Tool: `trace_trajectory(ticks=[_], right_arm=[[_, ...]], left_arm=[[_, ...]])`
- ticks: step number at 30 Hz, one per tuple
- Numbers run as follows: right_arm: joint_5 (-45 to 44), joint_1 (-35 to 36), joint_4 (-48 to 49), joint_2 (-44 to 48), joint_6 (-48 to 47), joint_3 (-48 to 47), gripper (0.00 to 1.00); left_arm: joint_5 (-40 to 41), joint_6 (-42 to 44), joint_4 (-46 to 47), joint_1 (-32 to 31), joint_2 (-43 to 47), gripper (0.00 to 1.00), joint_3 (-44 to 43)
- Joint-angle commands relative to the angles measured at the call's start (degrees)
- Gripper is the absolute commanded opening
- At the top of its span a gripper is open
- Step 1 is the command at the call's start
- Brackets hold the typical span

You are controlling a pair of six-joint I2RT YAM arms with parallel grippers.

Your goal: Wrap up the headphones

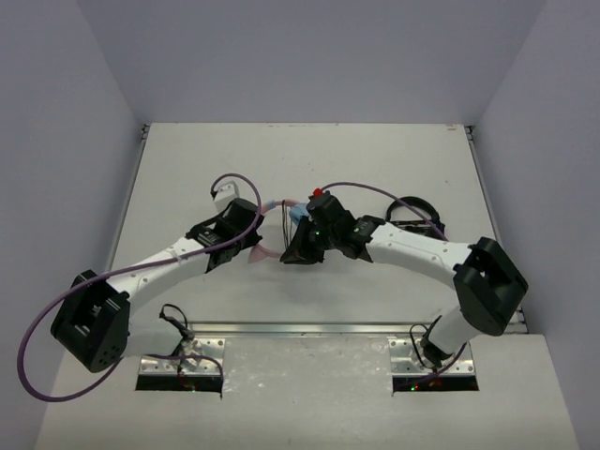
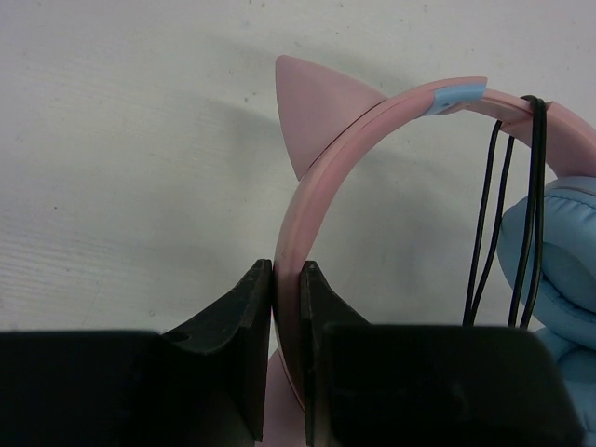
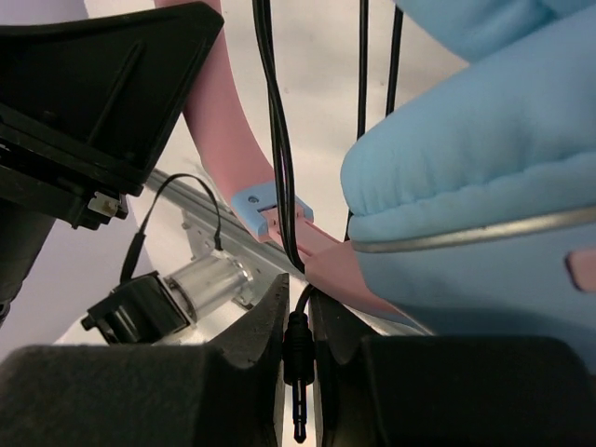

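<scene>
Two claws share the headphones (image 2: 559, 251), near the middle of the bench (image 1: 375, 159) between the arms: the left claw (image 2: 287, 279) pinches the pink headband (image 2: 291, 233), the right claw (image 3: 298, 298) is closed on the black cable (image 3: 277, 140) just above its plug (image 3: 297, 372). Strands cross the band. Advisable: keep the headband steady, the cable taut, each turn beside the last

Soft, even overhead light keeps the bench (image 1: 309, 159) bright. In the left wrist view a faint, diffuse shadow surrounds the headphones (image 2: 326, 158). The right hand (image 3: 298, 303) looks slightly soft at 6 o'clock.
</scene>
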State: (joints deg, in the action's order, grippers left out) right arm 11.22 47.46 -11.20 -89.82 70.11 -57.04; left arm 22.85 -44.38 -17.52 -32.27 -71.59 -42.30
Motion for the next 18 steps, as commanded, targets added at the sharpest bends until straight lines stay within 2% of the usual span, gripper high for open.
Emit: trace_trajectory(ticks=[1, 12, 18], right_arm=[[-2.7, -1.23, 4.87, 3.42, 0.56, 1.31, 0.13], [-2.87, -1.23, 6.89, 3.43, 0.12, 9.65, 0.14], [-2.52, -1.5, 7.33, -1.31, 0.03, 11.33, 0.15]], left_arm=[[-4.48, 1.66, 8.46, -2.44, -0.74, 0.0, 0.02], [-2.64, 0.17, 11.72, -6.84, -9.43, 0.0, 0.64], [-1.23, -3.6, 14.52, -8.07, -13.48, 0.0, 3.89]])
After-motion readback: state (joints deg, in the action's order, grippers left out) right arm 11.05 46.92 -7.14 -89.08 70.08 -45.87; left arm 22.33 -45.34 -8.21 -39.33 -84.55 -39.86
